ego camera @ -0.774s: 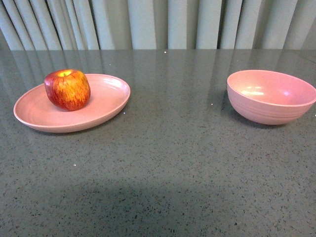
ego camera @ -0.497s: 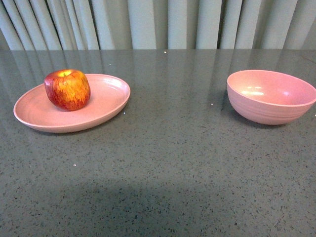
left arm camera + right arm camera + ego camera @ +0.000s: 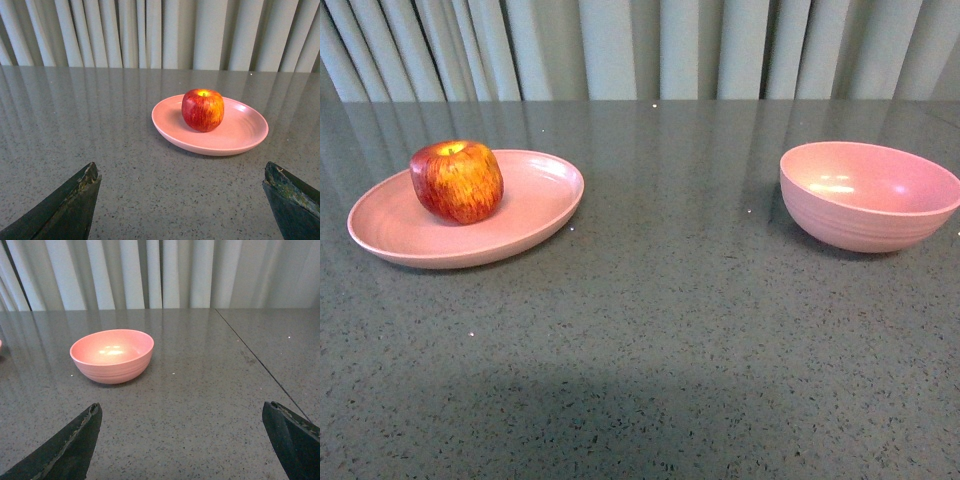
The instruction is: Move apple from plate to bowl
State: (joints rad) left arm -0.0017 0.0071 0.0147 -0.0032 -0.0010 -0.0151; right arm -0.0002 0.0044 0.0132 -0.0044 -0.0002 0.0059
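The red, yellow-streaked apple (image 3: 457,181) sits on the wide shallow pink plate (image 3: 530,215) at the left of the table. The deep pink bowl (image 3: 868,195) stands empty at the right. Neither arm shows in the front view. In the left wrist view my left gripper (image 3: 182,172) is open and empty, well short of the plate (image 3: 240,135) and apple (image 3: 202,110). In the right wrist view my right gripper (image 3: 182,412) is open and empty, well short of the bowl (image 3: 112,357).
The grey speckled tabletop (image 3: 670,330) stretches between plate and bowl. Pale pleated curtains (image 3: 640,45) hang behind the table's far edge. A seam in the tabletop (image 3: 255,357) runs beyond the bowl in the right wrist view.
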